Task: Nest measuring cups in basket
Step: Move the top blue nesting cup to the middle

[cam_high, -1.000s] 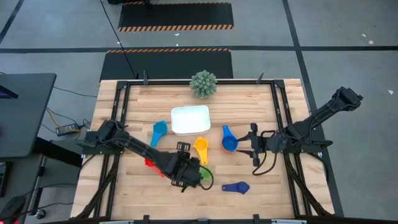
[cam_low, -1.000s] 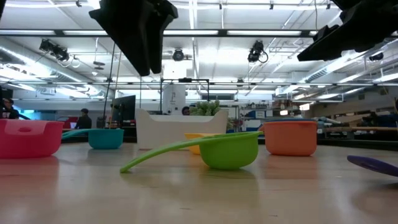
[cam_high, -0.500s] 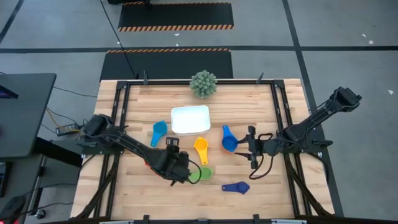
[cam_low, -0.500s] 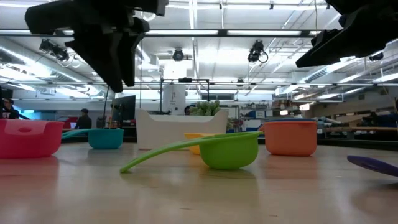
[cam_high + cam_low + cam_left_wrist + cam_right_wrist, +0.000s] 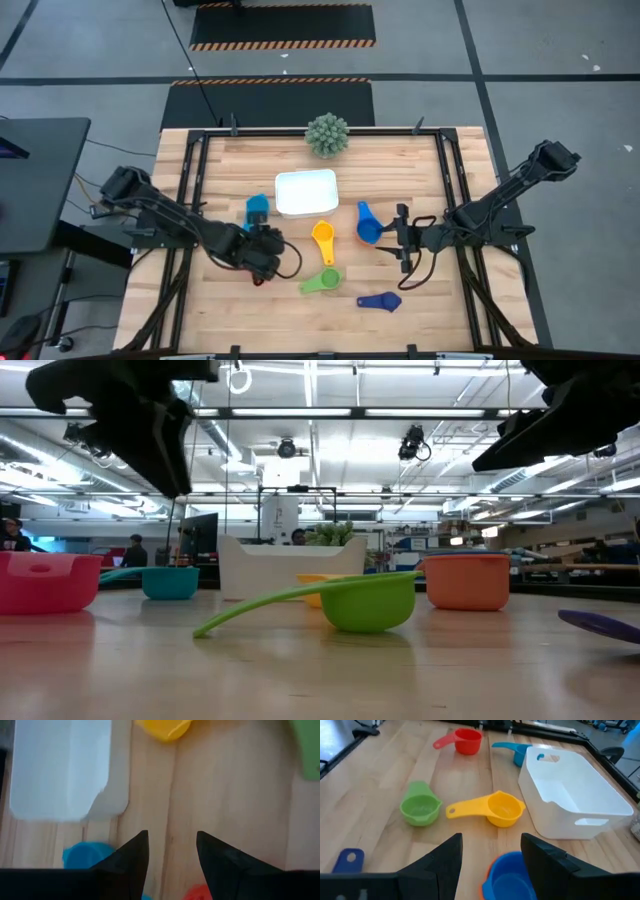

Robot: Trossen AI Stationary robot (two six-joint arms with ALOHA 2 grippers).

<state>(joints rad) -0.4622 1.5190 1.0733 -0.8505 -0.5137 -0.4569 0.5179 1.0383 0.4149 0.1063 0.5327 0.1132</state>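
You are hovering the left end effector [image 5: 262, 250], fingers spread and gripping nothing, near the red cup [image 5: 467, 741] and light blue cup [image 5: 256, 208]. The white basket [image 5: 306, 192] is sitting empty; every cup is lying on the tabletop [image 5: 400, 170]. Next, you probably need to descend onto one cup. The right end effector [image 5: 401, 236], also spread, is waiting beside the blue cup [image 5: 367, 229].

bright even overhead striplight glare in the low view, left wrist view blurred.
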